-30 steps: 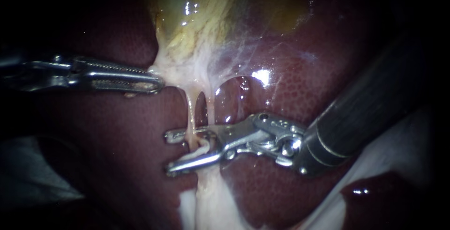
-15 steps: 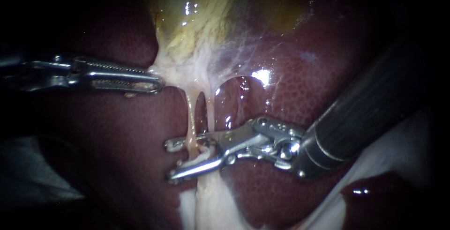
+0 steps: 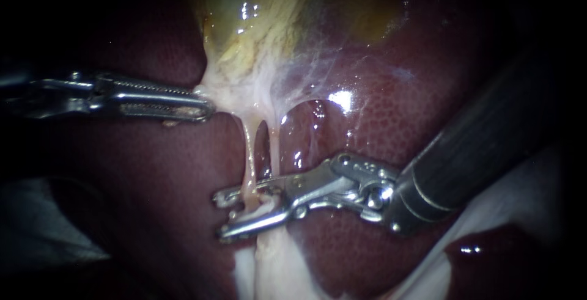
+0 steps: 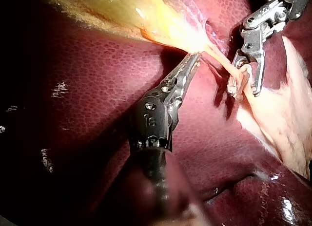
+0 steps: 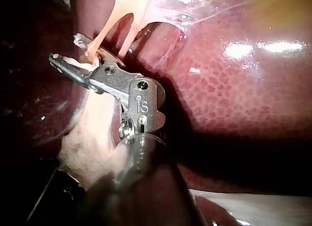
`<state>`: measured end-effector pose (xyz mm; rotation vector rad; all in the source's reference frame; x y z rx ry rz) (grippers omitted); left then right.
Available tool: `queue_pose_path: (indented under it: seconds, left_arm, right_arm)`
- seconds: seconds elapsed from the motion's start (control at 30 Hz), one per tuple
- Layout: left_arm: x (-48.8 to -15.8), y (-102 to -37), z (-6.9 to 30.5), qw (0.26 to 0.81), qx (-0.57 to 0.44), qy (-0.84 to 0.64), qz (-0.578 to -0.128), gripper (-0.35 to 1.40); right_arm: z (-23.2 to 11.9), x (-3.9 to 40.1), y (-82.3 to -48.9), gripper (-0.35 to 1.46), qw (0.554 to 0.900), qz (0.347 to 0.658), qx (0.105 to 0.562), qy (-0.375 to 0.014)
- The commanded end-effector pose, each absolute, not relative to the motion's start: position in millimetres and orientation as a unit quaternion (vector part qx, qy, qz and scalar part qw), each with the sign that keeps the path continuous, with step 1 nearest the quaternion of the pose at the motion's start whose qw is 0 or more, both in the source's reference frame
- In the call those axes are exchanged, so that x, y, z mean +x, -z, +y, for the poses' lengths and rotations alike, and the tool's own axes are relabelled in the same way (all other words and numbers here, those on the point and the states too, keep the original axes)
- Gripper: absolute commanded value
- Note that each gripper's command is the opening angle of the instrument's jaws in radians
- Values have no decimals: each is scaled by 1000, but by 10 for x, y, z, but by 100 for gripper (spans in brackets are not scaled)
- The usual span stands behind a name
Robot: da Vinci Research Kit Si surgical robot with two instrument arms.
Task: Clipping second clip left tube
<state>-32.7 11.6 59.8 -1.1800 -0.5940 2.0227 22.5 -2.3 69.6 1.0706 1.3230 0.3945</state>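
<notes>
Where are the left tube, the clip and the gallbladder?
left tube (image 3: 249, 156), endoscope view, mid-length of the pale strand.
clip (image 3: 262, 204), endoscope view, its white body.
gallbladder (image 3: 263, 19), endoscope view, the yellowish wall.

The shaft of the left instrument is lost in darkness at the endoscope's left edge, and the gallbladder is cut off at the top. The clip, crowded by the right instrument, is too small for its closure on the left tube to be judged.

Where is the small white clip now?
Endoscope view, lower centre: the small white clip sits in the right instrument's jaws, at the pale left tube.
</notes>
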Motion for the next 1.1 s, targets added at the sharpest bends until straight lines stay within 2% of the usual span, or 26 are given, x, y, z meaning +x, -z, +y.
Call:
queue_pose_path:
  seconds: [0.03,0.3,0.47,1.1]
  left_arm:
    - [-327,-598,116,355,-457,-783,-230,-35]
    - [-327,-598,116,355,-457,-783,-230,-35]
    - [-327,-598,116,355,-457,-783,-230,-35]
    - [-326,-598,116,356,-456,-783,-229,-35]
  right_arm:
    - [-23,225,-697,18,642,581,470,-173]
    - [-23,223,-697,-3,642,581,470,-173]
    - [-24,221,-696,-35,641,578,474,-176]
    - [-24,219,-696,-35,644,568,480,-178]
